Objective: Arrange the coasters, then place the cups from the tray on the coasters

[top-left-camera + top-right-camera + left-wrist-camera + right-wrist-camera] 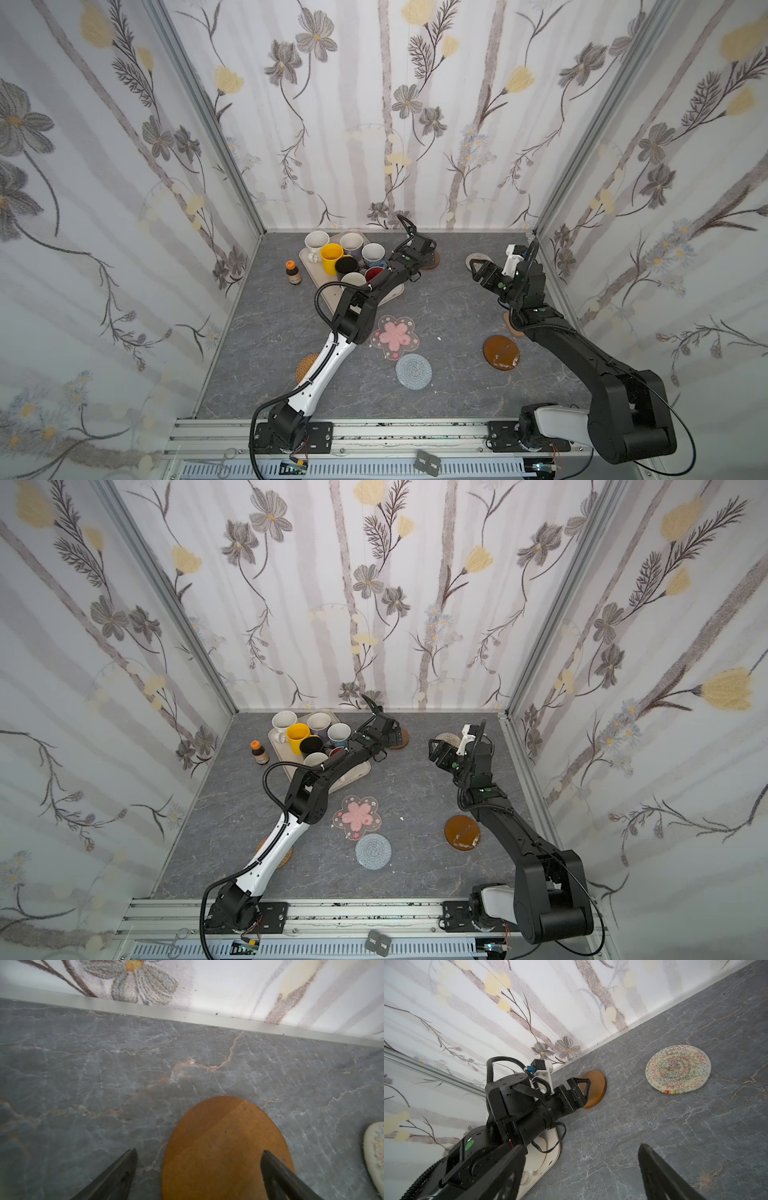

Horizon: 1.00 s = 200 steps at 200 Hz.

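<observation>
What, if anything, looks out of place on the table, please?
A small brown bottle with an orange cap stands beside the tray, neither cup nor coaster. The amber disc shows pale patches near its edge; glare or residue, unclear.

The round wooden coaster (226, 1147) is showing a plain orange-brown. The round woven cream coaster (678, 1069) is carrying rings of multicoloured zigzag stitching. The flat blossom-shaped coaster (395, 336) is showing pink petals inside a clear edge. The stone-look tabletop (104, 1064) is showing grey with pale and rusty veins.
</observation>
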Available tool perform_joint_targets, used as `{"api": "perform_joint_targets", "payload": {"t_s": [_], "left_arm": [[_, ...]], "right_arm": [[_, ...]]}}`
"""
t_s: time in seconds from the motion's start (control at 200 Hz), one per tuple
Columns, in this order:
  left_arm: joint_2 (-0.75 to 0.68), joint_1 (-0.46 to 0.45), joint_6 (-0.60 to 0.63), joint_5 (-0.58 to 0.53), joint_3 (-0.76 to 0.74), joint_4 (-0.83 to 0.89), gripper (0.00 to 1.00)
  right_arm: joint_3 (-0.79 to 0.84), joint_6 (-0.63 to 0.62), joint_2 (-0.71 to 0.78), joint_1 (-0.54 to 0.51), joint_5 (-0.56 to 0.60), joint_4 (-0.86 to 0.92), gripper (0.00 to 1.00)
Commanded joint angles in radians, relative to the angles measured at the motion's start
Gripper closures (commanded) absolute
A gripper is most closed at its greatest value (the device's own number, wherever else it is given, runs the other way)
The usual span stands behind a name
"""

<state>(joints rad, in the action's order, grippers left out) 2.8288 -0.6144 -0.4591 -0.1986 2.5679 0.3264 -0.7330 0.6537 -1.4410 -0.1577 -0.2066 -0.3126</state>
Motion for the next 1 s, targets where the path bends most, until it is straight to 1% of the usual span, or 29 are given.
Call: {"api": "perform_joint_targets", "payload": {"t_s": [0.0, 0.125, 0.36, 0.46, 0.829, 0.994], "left_arm": [[0.026, 0.013, 0.006, 0.089, 0.035, -0.005, 0.05], [0.049, 0.016, 0.028, 0.137, 0.073, -0.029, 0.05], [0.071, 0.016, 0.030, 0.197, 0.072, -0.064, 0.10], [0.072, 0.012, 0.028, 0.210, 0.070, -0.065, 0.13], [0.063, -0.025, 0.059, 0.239, 0.060, -0.070, 0.17], [0.045, -0.049, 0.056, 0.238, 0.025, -0.070, 0.19]], "right_arm": [[-0.012, 0.002, -0.011, 0.000, 0.000, -0.027, 0.14], [-0.013, -0.001, -0.020, 0.000, 0.000, -0.025, 0.14], [-0.013, -0.004, -0.025, 0.000, 0.002, -0.025, 0.15], [-0.012, -0.005, -0.027, 0.000, 0.002, -0.024, 0.15], [-0.013, -0.007, 0.013, -0.001, -0.001, -0.006, 0.15], [-0.004, -0.012, 0.039, 0.001, 0.003, 0.009, 0.15]]}}
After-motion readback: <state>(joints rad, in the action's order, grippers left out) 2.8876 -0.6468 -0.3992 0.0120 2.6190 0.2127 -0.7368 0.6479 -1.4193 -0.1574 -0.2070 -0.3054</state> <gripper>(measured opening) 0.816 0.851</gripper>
